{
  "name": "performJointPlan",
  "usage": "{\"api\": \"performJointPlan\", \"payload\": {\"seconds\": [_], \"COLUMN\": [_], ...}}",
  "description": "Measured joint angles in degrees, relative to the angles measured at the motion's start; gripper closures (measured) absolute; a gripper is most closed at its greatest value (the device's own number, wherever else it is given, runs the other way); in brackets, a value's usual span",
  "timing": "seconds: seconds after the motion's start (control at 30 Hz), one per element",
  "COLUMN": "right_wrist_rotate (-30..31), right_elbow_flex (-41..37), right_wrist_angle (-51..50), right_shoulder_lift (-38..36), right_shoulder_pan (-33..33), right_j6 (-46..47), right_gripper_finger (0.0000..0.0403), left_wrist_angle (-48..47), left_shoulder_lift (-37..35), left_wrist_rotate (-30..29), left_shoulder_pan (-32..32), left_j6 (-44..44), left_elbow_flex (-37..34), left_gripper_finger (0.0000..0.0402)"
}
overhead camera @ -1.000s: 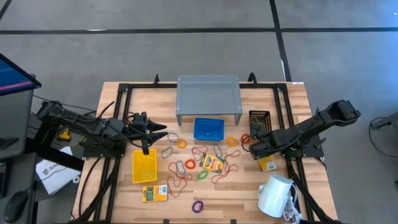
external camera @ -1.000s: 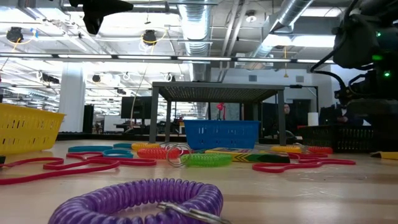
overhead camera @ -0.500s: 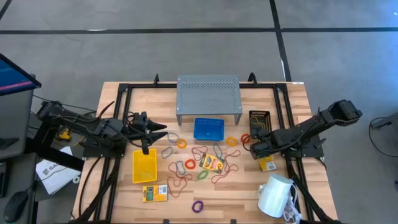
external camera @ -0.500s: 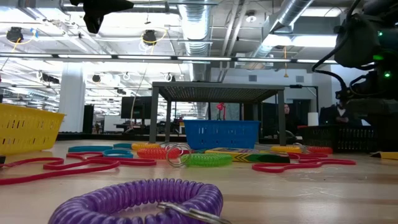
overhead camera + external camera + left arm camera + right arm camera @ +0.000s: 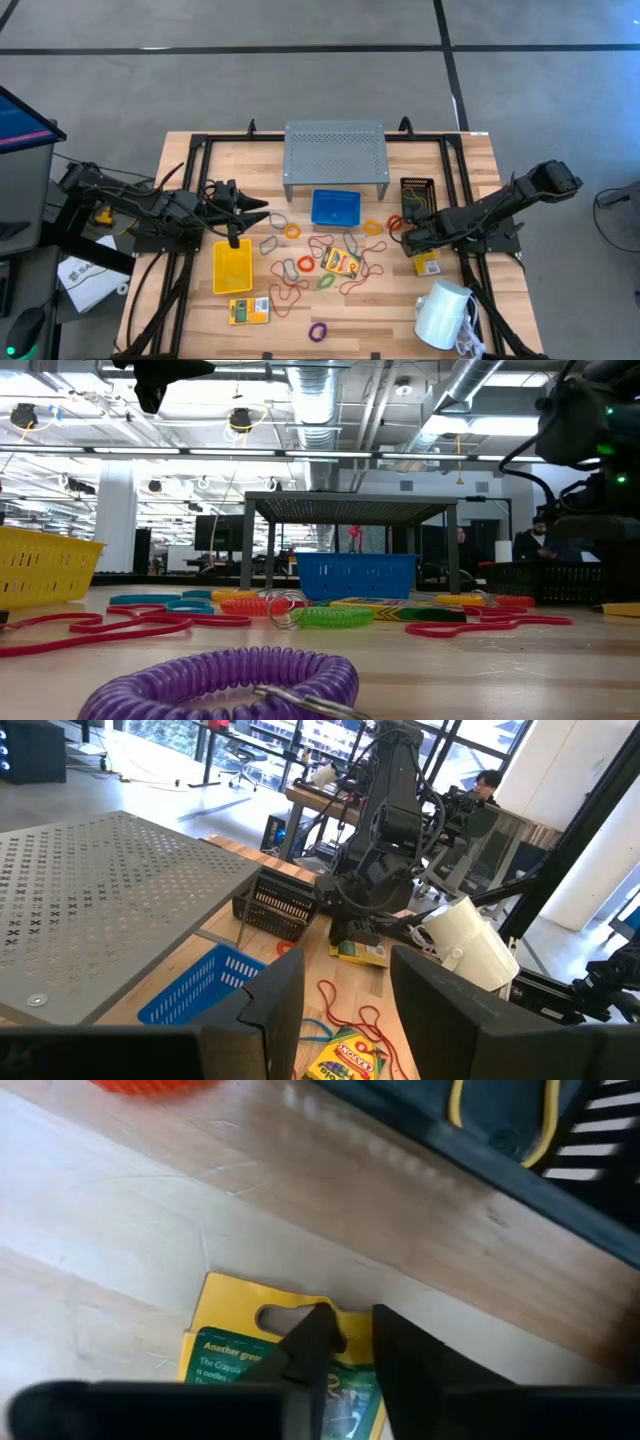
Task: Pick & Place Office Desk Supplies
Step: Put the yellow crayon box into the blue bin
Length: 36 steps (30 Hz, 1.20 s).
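Observation:
My right gripper [image 5: 352, 1342] is down at the table's right side [image 5: 414, 248], closing on the end of a yellow printed packet [image 5: 430, 264] that lies flat beside the black mesh bin [image 5: 416, 195]. My left gripper [image 5: 345, 1000] hangs open and empty over the far end of the yellow bin [image 5: 232, 267]. A blue bin [image 5: 335, 207] stands at the centre. Two more yellow packets [image 5: 342, 262] [image 5: 249, 311] and several coloured loops lie scattered, among them a purple one [image 5: 318, 331] and an orange one [image 5: 291, 230]. My right gripper has a narrow strip of the packet's hang-hole end [image 5: 352, 1325] between its two fingers, right next to the slot. The fingers [image 5: 398, 1342] come down from above almost straight. The packet lies flat on the wood with its printed face up.
A grey perforated riser [image 5: 335, 152] stands at the table's far middle, behind the blue bin. A white mug [image 5: 443, 315] lies at the near right corner, close to my right arm. Red cords [image 5: 320, 245] sprawl among the loops at the centre.

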Motion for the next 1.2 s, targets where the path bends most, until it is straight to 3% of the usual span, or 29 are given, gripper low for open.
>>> {"api": "performJointPlan", "payload": {"seconds": [0.2, 0.7, 1.2], "right_wrist_rotate": [0.09, -0.24, 4.03], "right_elbow_flex": [-0.12, -0.74, -0.48], "right_wrist_angle": [0.55, 1.61, 7.55], "right_shoulder_lift": [-0.81, -9.46, -19.33], "right_shoulder_pan": [-0.02, 0.0, 0.0], "right_j6": [-0.98, -0.83, -4.45], "right_gripper_finger": [0.0396, 0.0402, 0.0403], "left_wrist_angle": [0.0, 0.07, 0.44], "left_shoulder_lift": [0.0, 0.0, 0.01], "left_wrist_rotate": [0.01, 0.01, -0.01], "left_shoulder_pan": [0.01, 0.01, 0.01], "left_j6": [0.01, 1.52, 1.52], "left_elbow_flex": [0.0, 0.0, 0.0], "left_gripper_finger": [0.0257, 0.0257, 0.0257]}}
